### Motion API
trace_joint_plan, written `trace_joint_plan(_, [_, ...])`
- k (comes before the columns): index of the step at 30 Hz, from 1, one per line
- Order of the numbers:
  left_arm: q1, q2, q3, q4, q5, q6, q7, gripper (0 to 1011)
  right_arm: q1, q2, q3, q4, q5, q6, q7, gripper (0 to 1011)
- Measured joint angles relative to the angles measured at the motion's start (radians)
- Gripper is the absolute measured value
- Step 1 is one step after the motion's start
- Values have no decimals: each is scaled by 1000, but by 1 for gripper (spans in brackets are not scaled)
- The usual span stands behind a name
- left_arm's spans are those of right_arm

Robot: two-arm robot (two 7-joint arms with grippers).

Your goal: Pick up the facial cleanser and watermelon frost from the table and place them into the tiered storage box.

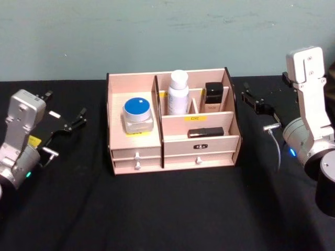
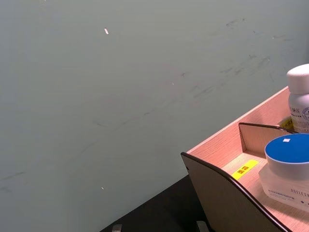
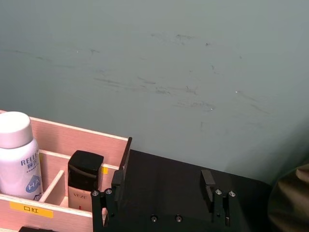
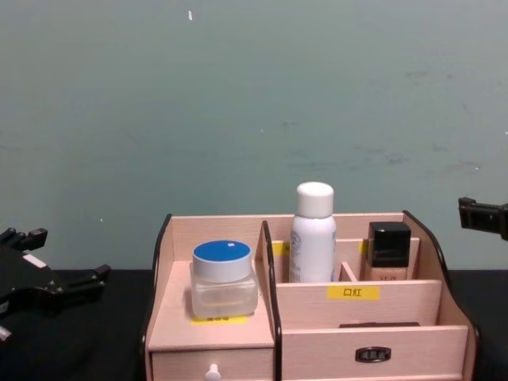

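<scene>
The tiered storage box stands mid-table. Its left shelf holds a clear jar with a blue lid. A white bottle and a black-capped bottle stand in the rear compartments, and a flat black item lies in the front one. I cannot tell which is the facial cleanser or the watermelon frost. My left gripper hangs open left of the box. My right gripper hangs open to its right. Both hold nothing.
Black cloth covers the table and a pale green wall rises close behind it. The box has several small front drawers, all closed. Bare cloth lies in front of the box and on both sides.
</scene>
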Motion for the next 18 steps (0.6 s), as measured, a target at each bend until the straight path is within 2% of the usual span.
trace_joint_plan(18, [0,0,0,0,0,0,0,1001,0,0,0,-1,0,0,0,1002])
